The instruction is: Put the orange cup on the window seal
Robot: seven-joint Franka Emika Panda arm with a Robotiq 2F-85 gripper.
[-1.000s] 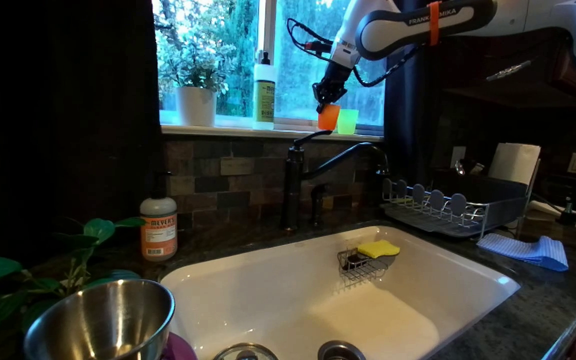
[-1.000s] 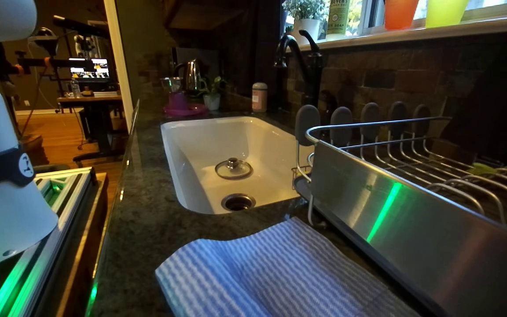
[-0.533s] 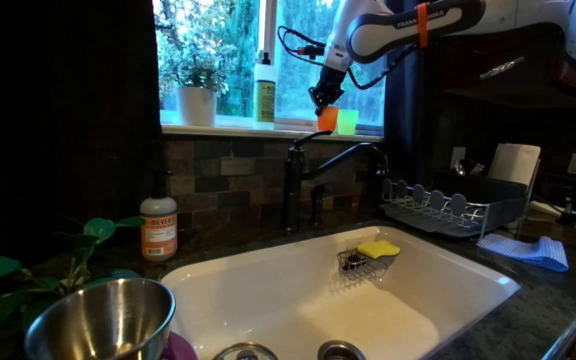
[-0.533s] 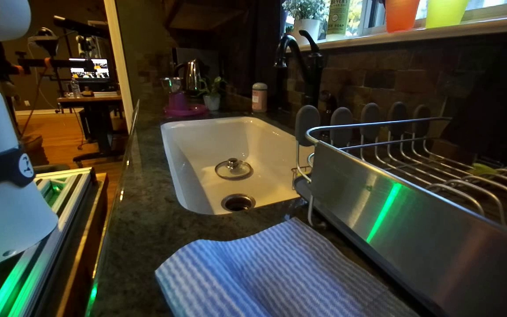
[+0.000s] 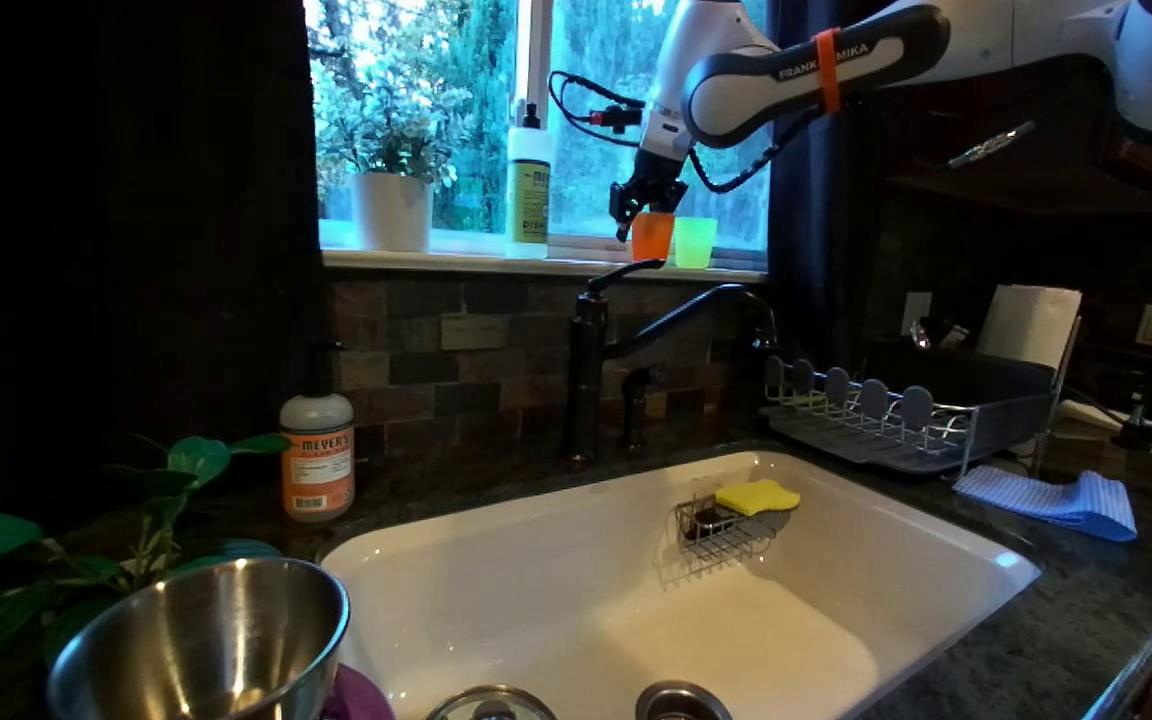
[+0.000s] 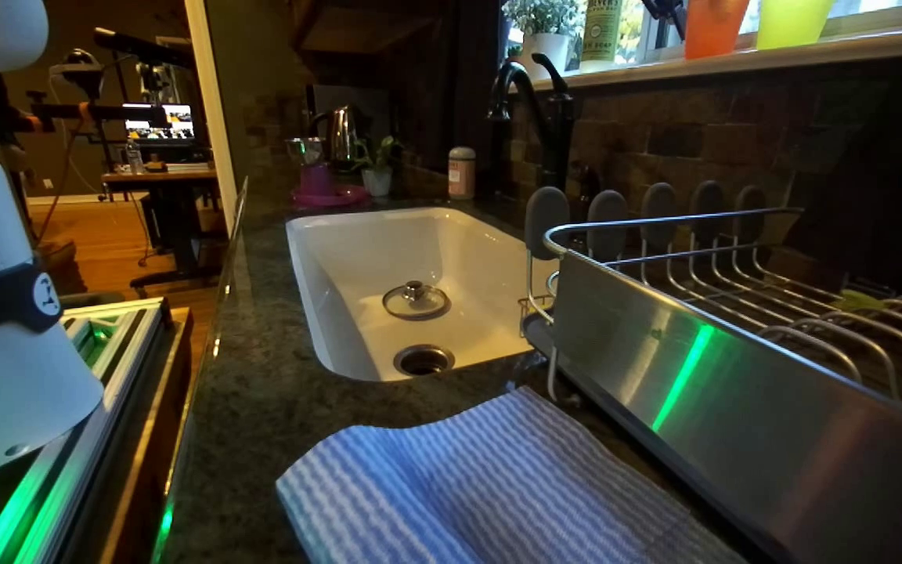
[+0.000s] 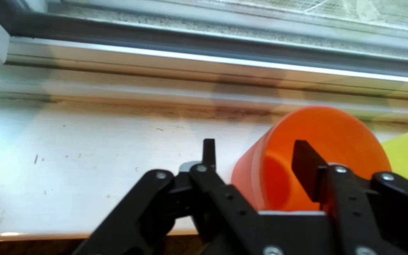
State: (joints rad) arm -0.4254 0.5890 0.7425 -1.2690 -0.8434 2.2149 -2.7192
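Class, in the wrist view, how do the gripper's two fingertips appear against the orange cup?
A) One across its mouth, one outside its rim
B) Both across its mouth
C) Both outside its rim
A: one fingertip of the open gripper overlaps the mouth of the orange cup, while the other fingertip shows against the white window sill.

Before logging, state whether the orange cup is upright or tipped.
Upright: the orange cup stands base down on the window sill; the wrist view looks into its mouth.
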